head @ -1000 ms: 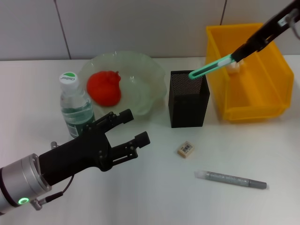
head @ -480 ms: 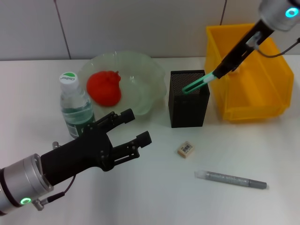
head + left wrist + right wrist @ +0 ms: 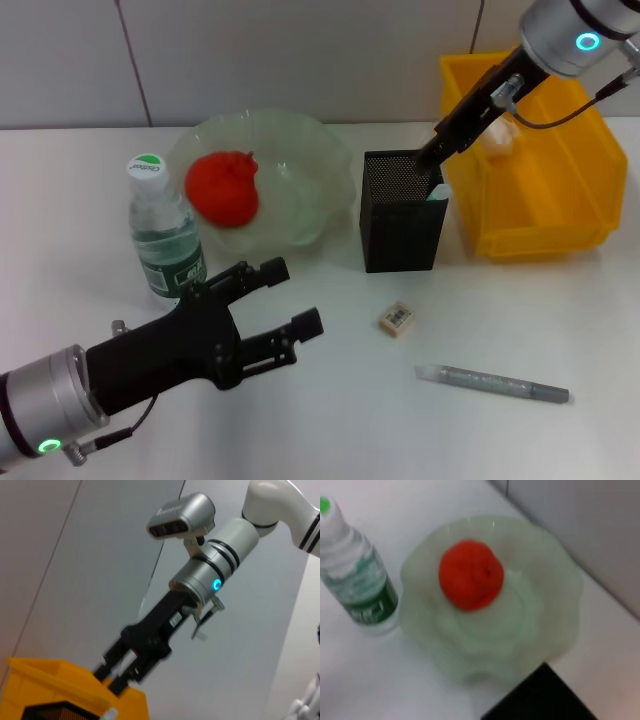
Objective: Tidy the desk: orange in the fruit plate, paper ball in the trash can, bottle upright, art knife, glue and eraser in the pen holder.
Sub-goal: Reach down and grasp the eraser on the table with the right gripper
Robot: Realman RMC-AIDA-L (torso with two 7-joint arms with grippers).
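Now, line by line:
Right gripper (image 3: 432, 160): reaches down at a slant to the rim of the black mesh pen holder (image 3: 401, 215), fingers opening to let go of the green art knife (image 3: 438, 192), whose tip shows just at the holder's right inner edge.
Left gripper (image 3: 285, 298): hovers low over the white table (image 3: 320, 420) in front of the bottle, fingers spread apart, holding nothing.
Orange (image 3: 222, 187): sits in the pale green fruit plate (image 3: 300, 160).
Bottle (image 3: 160, 232): upright, just left of the plate.
Eraser (image 3: 396, 318): lies on the table in front of the pen holder.
Glue (image 3: 492, 382): grey stick lying flat, near the eraser, toward the right.
Paper ball (image 3: 497, 138): inside the yellow trash can (image 3: 560, 215), right of the pen holder.
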